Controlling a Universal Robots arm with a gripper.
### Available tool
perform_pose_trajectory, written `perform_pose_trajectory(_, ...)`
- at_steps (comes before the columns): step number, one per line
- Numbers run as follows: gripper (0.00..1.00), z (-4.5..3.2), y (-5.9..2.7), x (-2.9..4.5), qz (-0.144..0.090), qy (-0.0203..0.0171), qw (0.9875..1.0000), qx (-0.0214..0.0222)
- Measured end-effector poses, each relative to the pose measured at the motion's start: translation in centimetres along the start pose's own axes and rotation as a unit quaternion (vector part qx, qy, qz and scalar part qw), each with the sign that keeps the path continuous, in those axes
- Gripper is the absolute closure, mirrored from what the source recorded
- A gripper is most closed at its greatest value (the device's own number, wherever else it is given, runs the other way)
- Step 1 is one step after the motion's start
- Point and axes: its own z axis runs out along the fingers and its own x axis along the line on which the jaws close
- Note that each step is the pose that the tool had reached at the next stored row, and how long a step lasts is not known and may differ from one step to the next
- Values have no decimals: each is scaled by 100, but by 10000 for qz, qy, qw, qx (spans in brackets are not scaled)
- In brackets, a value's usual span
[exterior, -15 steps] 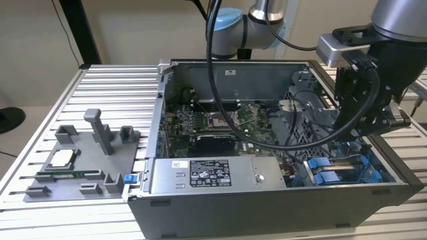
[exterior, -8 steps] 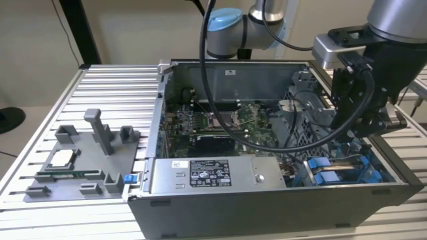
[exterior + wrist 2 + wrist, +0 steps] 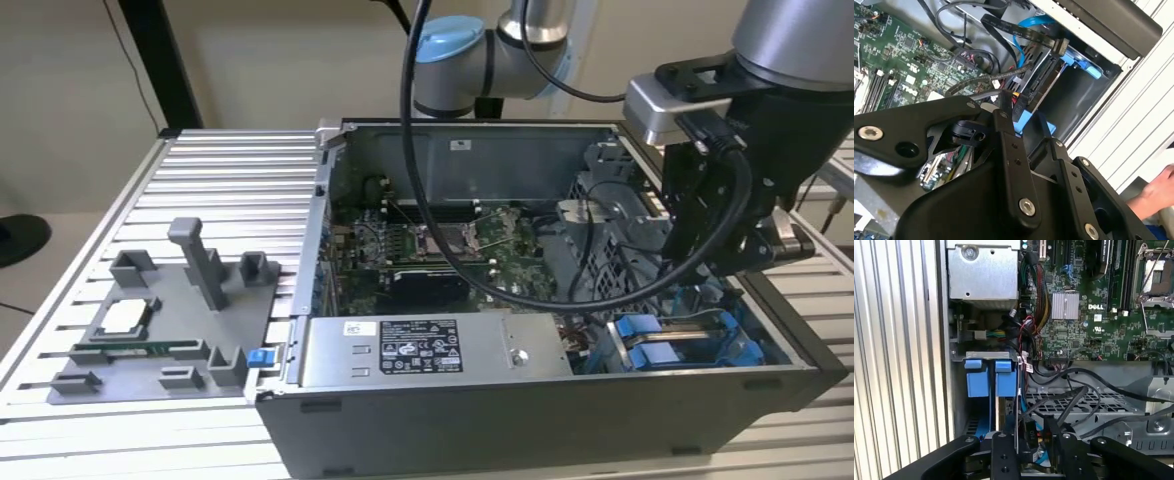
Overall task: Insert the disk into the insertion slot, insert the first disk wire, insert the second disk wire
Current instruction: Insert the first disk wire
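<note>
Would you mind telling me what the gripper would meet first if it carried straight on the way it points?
Most likely the disk in its blue carrier, sitting in the insertion slot, just beyond the gripper; black cables cross close by, so depth is uncertain.

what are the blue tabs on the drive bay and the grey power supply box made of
Drive bay's blue tabs: probably moulded plastic, from the even bright colour and soft sheen. Power supply box: apparently bare sheet metal, matt grey, with a screw head and folded edges.
</note>
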Motion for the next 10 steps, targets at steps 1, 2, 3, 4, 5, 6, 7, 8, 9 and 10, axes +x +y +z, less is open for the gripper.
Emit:
perform_pose_trajectory(1, 0, 0, 0, 0, -43, -4, 10000, -1)
perform_pose_trajectory(2, 0, 0, 1, 0, -77, -10, 10000, -3)
perform_pose_trajectory(3, 0, -1, 1, 0, -105, -15, 9999, -4)
perform_pose_trajectory(4, 0, -7, 0, 0, -130, -22, 9999, -6)
perform_pose_trajectory(5, 0, -14, 0, 0, -150, -30, 9999, -7)
perform_pose_trajectory(6, 0, -19, -1, 0, -168, -33, 9999, -8)
perform_pose_trajectory(7, 0, -22, -2, -1, -184, -35, 9998, -8)
perform_pose_trajectory(8, 0, -21, -2, -1, -201, -37, 9998, -7)
perform_pose_trajectory(9, 0, -22, -2, -2, -215, -39, 9998, 1)
perform_pose_trajectory(10, 0, -22, -2, -4, -244, -39, 9997, 32)
